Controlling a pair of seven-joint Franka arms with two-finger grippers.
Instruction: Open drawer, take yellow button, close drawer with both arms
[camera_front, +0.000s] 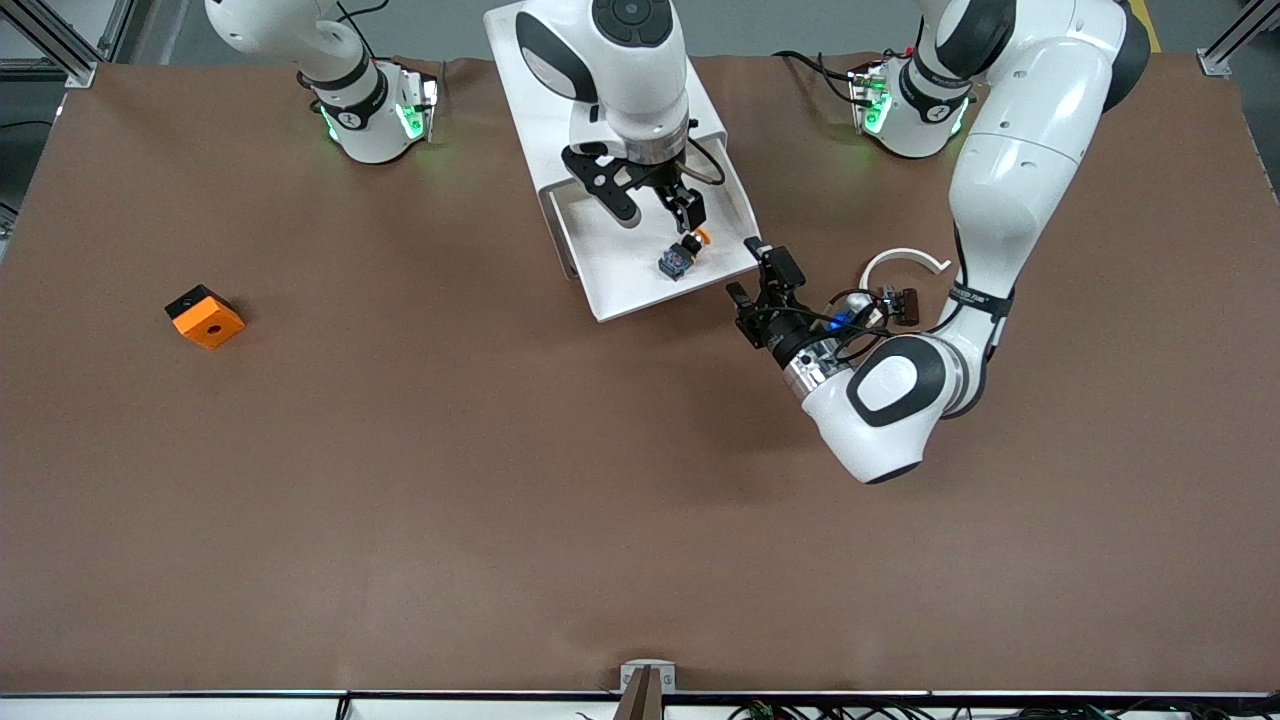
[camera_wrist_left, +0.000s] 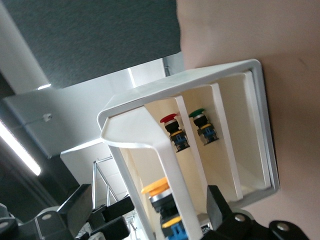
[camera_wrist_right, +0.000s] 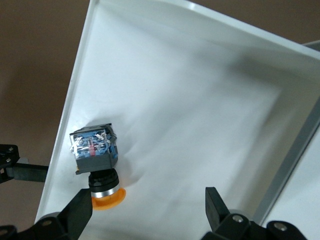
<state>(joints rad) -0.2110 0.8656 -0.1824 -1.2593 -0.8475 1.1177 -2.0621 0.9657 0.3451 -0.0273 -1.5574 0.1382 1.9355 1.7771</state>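
Drawer (camera_front: 640, 270) sitting pulled out, button (camera_front: 683, 256) lying on its side in the tray. Right tool (camera_front: 662, 208) hovering over it, released, lining up the pick. Left tool (camera_front: 757, 275) released at the drawer front, probably waiting to push it shut.

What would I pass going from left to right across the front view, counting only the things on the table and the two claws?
Orange cube → open drawer → right gripper over the drawer → orange-capped button in the drawer → left gripper → white curved band.

Bright, even overhead light; soft shadows, sharp focus, mild table sheen.
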